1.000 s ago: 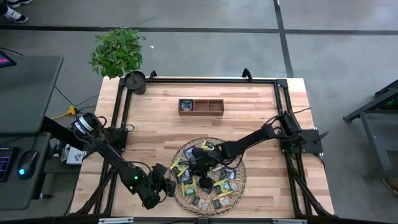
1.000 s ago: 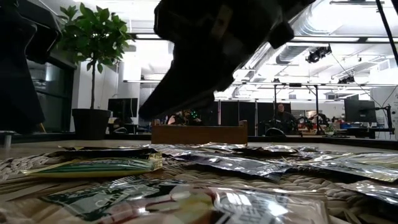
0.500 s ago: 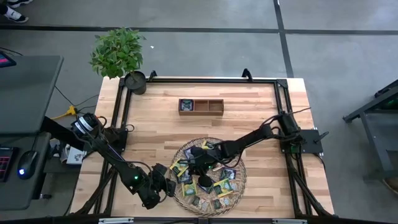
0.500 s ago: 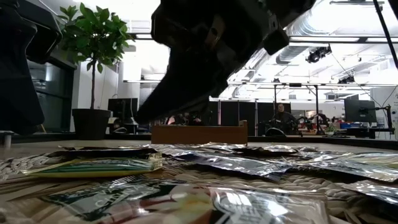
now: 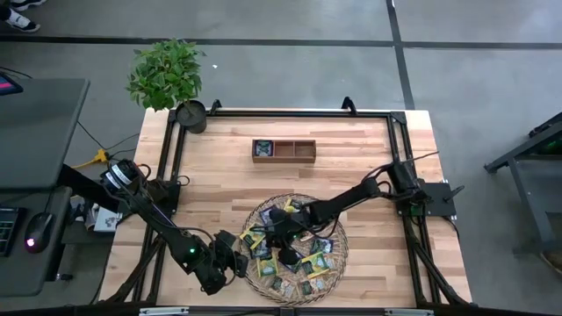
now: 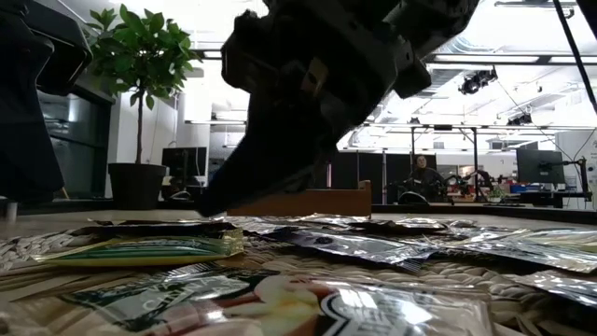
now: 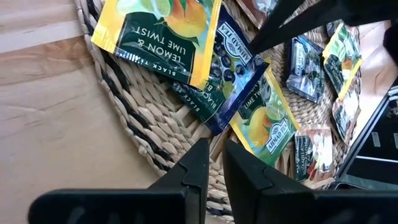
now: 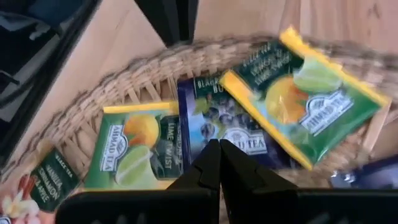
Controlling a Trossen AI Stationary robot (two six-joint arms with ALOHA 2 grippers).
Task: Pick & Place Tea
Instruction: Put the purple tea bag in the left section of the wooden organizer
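The right gripper [image 5: 274, 239], fingers closed and empty, hovers over tea sachets [image 5: 309, 263] in the woven tray [image 5: 341, 252]; the left gripper [image 5: 239, 262], fingers nearly together, waits beside the tray's left rim.

Even, bright overhead light fills the high view, with only faint shadows on the pale wooden table [image 5: 228, 180]. In the low view, ceiling lights at twelve o'clock backlight a black silhouetted arm [image 6: 317, 84], and glare streaks the shiny foil sachets [image 6: 373, 245]. The right wrist view is motion-blurred.
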